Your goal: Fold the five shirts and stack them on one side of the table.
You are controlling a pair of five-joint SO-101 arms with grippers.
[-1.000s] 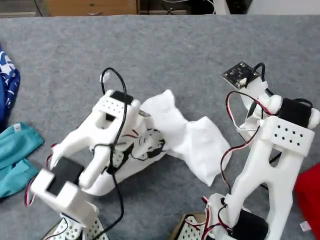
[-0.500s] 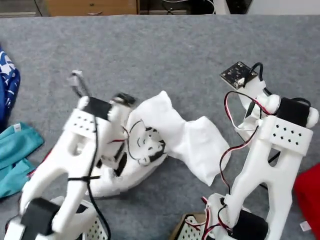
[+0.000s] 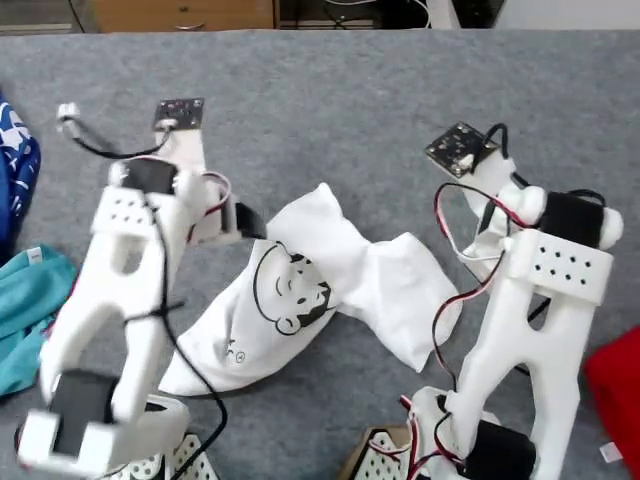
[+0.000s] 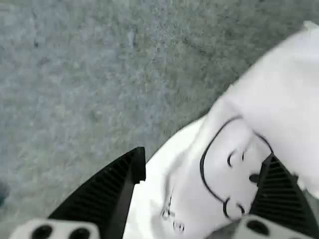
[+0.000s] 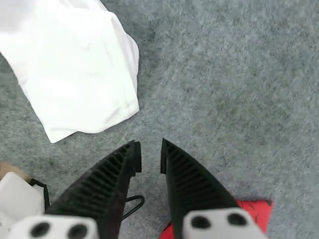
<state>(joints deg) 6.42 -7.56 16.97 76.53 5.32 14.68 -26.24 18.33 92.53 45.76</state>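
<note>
**White shirt unfolded mid-table, both grippers empty**

White shirt (image 3: 320, 290): soft knit, crumpled, lying loose on the mat between the two arms. The black line-drawn cartoon face faces up. One end spreads into a rounded lobe towards the left arm. The other end bunches into a squarish flap with a stitched hem near the right arm.

Left gripper (image 4: 202, 164): jaws spread wide, gripping nothing. The fingers (image 4: 117, 184) are black ribbed wedges, one over bare mat at the shirt's edge and one over the print. I cannot tell whether they touch the cloth.

Right gripper (image 5: 149, 145): jaws nearly together with a thin slit between them, nothing held. It has the same ribbed black wedges and sits over bare mat just beside the hemmed flap.

Other shirts:
- Teal shirt (image 3: 30, 310): smooth and bunched at the left edge, with a small white tag on it.
- Blue shirt (image 3: 15, 170): white pattern, at the left edge beyond the teal one.
- Red shirt (image 3: 615, 385): at the right edge, beside the right arm's base.

Mat (image 3: 350, 90): grey, felt-like nap, covers the whole table.
</note>
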